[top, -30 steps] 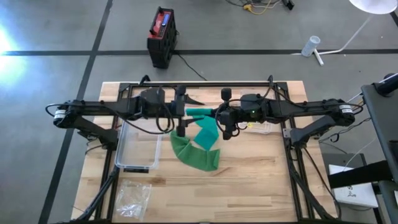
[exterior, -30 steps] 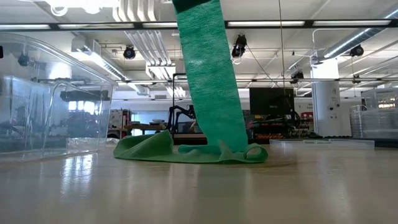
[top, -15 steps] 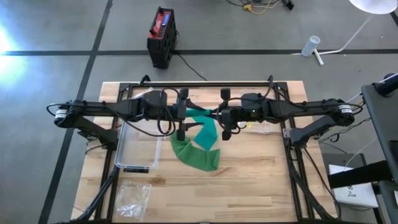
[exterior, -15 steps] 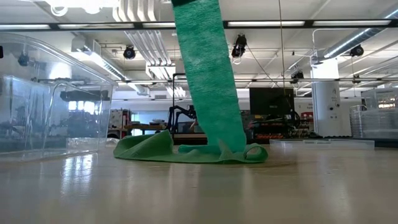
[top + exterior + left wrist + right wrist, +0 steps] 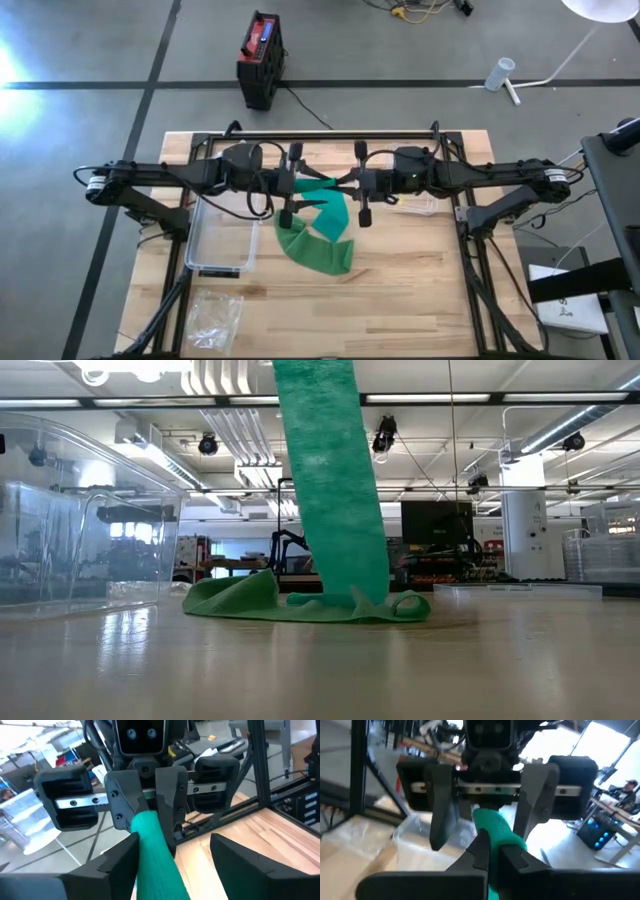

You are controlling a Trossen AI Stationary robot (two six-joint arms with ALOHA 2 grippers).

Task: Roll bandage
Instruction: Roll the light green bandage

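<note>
A green bandage [image 5: 328,205] hangs as a long strip [image 5: 325,490] from between the two grippers, above the middle of the table. Its lower end lies in a loose pile [image 5: 318,255] on the wood. My right gripper [image 5: 490,840] comes level from the table's right and is shut on the bandage's upper end. My left gripper [image 5: 174,842] faces it from the table's left and is open. Its two fingers [image 5: 440,805] stand on either side of the strip; I cannot tell whether they touch it. My right gripper pinches the bandage's upper end [image 5: 496,826] between its two shut fingers [image 5: 167,795]. The fingers point level, from the table's right side. The strip hangs below them, and its lower end [image 5: 300,603] rests slack and crumpled on the table.
A clear plastic box [image 5: 220,235] stands on the table's left, large in the low view [image 5: 80,520]. A crumpled plastic bag [image 5: 215,315] lies at the near left corner, and another clear wrapper [image 5: 420,205] under the right arm. A black rail [image 5: 320,133] runs along the far edge.
My right gripper has rolled about its own axis and tipped a little while staying shut on the bandage. The hanging strip has swung slightly at its top; the pile on the table has stayed put.
</note>
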